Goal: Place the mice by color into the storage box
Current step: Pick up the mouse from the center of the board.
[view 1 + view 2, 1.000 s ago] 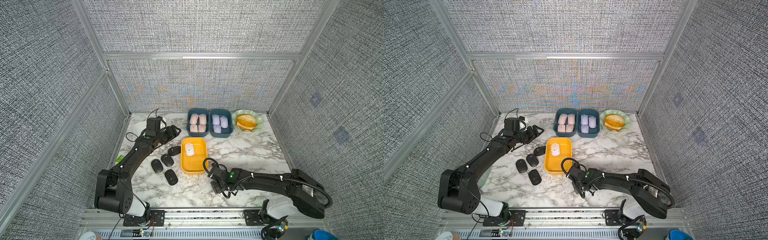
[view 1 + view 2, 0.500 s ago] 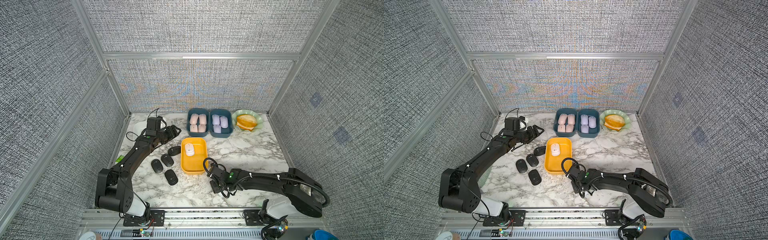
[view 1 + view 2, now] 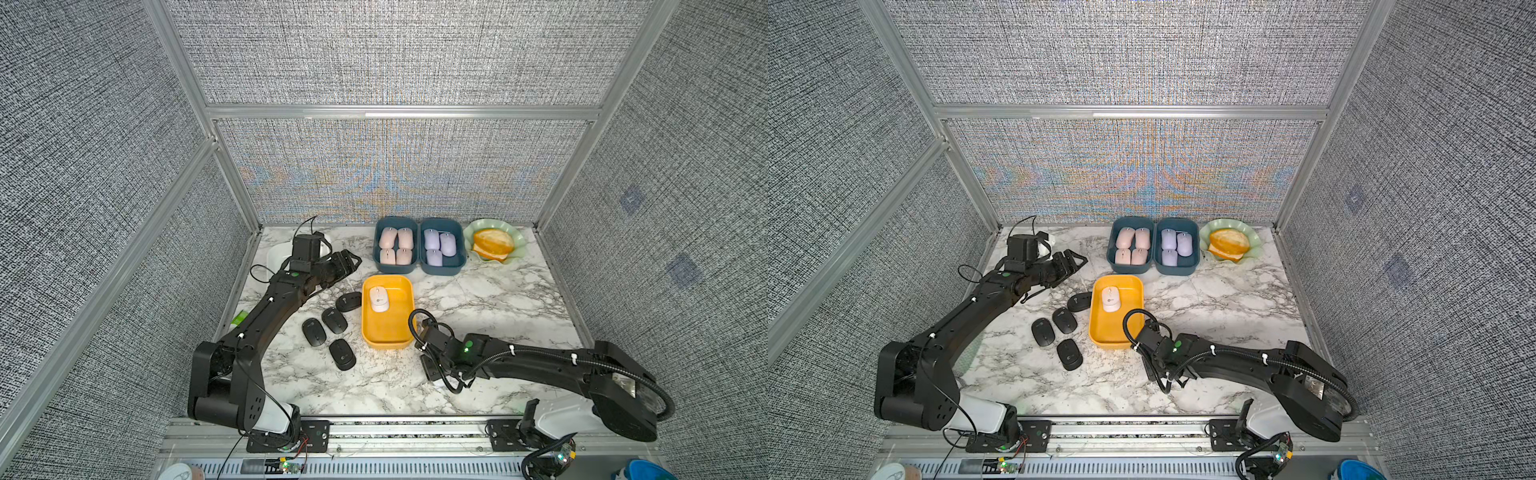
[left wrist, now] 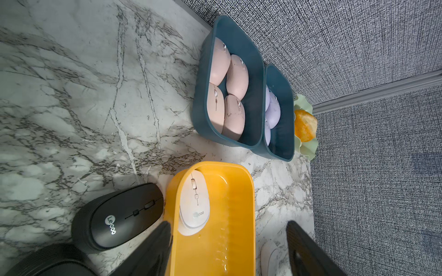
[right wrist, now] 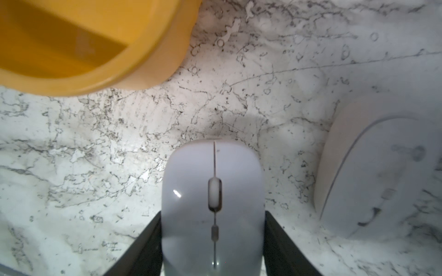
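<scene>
Our right gripper (image 5: 212, 215) pinches a white mouse (image 5: 229, 181), its fingers (image 5: 146, 248) flat against the mouse's long sides. The mouse is just above the marble table (image 5: 107, 148). Its long axis runs along the fingers, with the wheel end pointing away from the wrist, near the yellow box (image 5: 148, 71). A second white mouse (image 5: 382, 172) lies nearby, angled to it. Our left gripper (image 4: 228, 224) hangs spread and empty.

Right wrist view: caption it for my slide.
Right pincer flanks a white oval plastic mouse just above the marble tabletop, near a yellow plastic storage box and a second white mouse.
</scene>
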